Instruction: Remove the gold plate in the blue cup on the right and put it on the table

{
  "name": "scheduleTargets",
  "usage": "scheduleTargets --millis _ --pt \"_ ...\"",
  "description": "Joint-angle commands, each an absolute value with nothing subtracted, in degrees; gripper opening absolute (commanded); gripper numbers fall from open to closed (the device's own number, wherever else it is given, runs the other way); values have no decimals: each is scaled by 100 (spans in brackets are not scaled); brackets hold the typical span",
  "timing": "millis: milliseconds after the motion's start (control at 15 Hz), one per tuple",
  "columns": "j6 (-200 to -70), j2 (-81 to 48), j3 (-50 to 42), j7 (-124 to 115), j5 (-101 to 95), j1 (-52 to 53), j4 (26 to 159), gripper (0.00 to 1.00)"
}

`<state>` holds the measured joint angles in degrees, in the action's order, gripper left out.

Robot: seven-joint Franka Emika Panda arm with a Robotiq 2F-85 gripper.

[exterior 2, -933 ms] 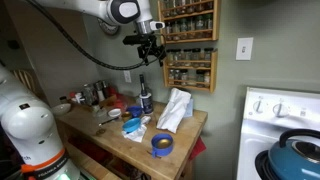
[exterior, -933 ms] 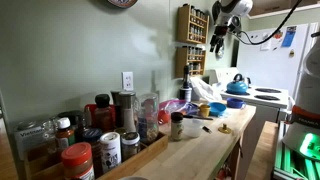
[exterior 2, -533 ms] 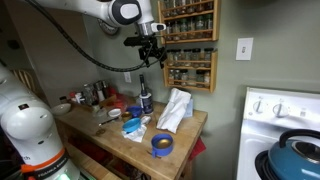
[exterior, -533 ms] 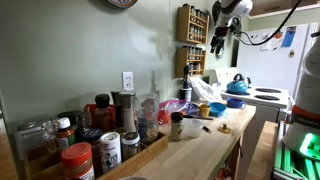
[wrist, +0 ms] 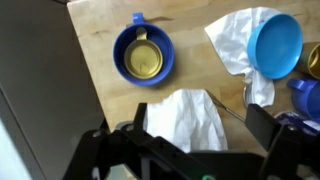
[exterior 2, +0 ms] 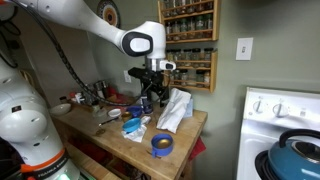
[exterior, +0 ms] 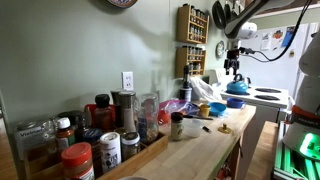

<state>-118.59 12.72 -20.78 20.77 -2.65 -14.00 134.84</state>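
The blue cup (wrist: 143,55) sits on the wooden table (wrist: 100,40) near its end, with the gold plate (wrist: 146,63) lying inside it. The cup also shows in both exterior views (exterior 2: 162,145) (exterior: 234,103). My gripper (wrist: 185,140) is open and empty. It hangs in the air above a crumpled white cloth (wrist: 185,118), with the cup a short way off beyond the fingertips. In the exterior views the gripper (exterior 2: 153,88) (exterior: 232,68) hovers well above the table top.
A light-blue bowl (wrist: 275,42) and white paper (wrist: 238,32) lie beside the cloth. A spice rack (exterior 2: 189,45) hangs on the wall. The blue kettle (exterior: 237,86) stands on the white stove (exterior 2: 285,120). Jars and bottles (exterior: 100,125) crowd the table's other end.
The arm has come down from in front of the spice rack and moved out over the table, so the gripper now hangs above the white cloth near the blue cup.
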Motion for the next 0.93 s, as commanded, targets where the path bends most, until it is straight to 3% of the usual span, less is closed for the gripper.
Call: scheduleTargets --millis 0,533,867 --pt "-12314 1086 -2149 1686 -187 -1656 14270 100" --pt "-12617 876 -2097 1081 35 -1764 14422 100" --pt "-13795 393 -2098 861 203 -1766 14511 100"
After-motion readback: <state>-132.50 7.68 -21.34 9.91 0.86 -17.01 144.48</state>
